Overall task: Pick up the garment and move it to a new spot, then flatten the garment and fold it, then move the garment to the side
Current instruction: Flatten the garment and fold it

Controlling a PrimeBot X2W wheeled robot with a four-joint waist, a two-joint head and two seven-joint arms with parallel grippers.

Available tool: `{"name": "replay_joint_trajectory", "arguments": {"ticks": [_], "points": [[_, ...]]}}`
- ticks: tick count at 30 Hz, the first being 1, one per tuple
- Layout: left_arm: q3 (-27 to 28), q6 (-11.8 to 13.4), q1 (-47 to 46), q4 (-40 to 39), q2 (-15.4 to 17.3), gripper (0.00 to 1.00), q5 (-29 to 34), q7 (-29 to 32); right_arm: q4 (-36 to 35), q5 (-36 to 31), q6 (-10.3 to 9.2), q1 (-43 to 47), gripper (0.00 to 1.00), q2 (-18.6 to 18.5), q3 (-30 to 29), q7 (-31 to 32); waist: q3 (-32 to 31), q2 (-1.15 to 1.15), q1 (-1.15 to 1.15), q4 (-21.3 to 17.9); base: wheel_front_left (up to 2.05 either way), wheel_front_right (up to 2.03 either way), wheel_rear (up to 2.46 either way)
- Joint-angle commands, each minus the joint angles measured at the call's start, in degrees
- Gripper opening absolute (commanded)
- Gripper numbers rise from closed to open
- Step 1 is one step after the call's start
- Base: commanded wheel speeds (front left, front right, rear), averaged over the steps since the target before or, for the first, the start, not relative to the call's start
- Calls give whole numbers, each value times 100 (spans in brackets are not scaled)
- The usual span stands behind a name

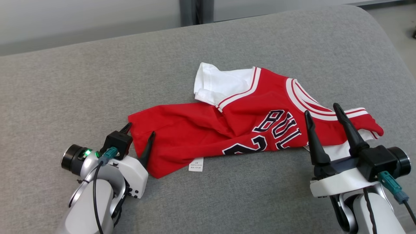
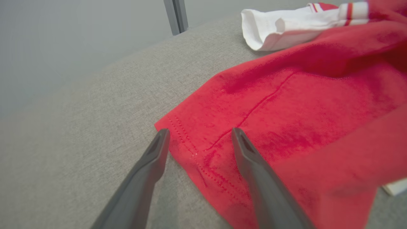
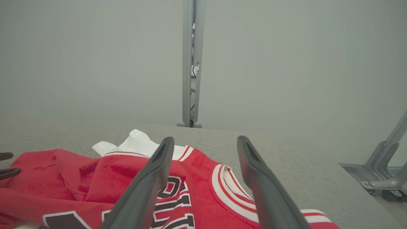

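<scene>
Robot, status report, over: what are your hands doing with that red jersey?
Left hand open, straddling the jersey hem corner. Right hand open by the collar end. Jersey rumpled on grey cushion. Nothing in the way.

Garment [image 1: 195, 130]: red knit cloth, matt, soft; white ribbed trim.
Cushioned surface [image 1: 97, 81]: grey woven fabric, matt, coarse.
Left gripper [image 1: 141, 128], right gripper [image 1: 321, 109]: dark matt plastic on glossy white plastic housings.
Post [image 3: 190, 63]: grey metal, satin.
</scene>
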Motion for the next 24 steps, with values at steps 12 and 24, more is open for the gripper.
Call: {"name": "replay_joint_trajectory", "arguments": {"ticks": [12, 24], "points": [[-328, -198, -351, 231, 209, 0, -244, 402, -32, 51, -2, 1, 100, -7, -161, -31, 194, 0, 0, -213, 0, 0, 0], [50, 52, -605, -553, 202, 0, -585, -219, 34, 35, -2, -88, 100, -11, -124, -31, 161, 0, 0, -120, 0, 0, 0]]}}
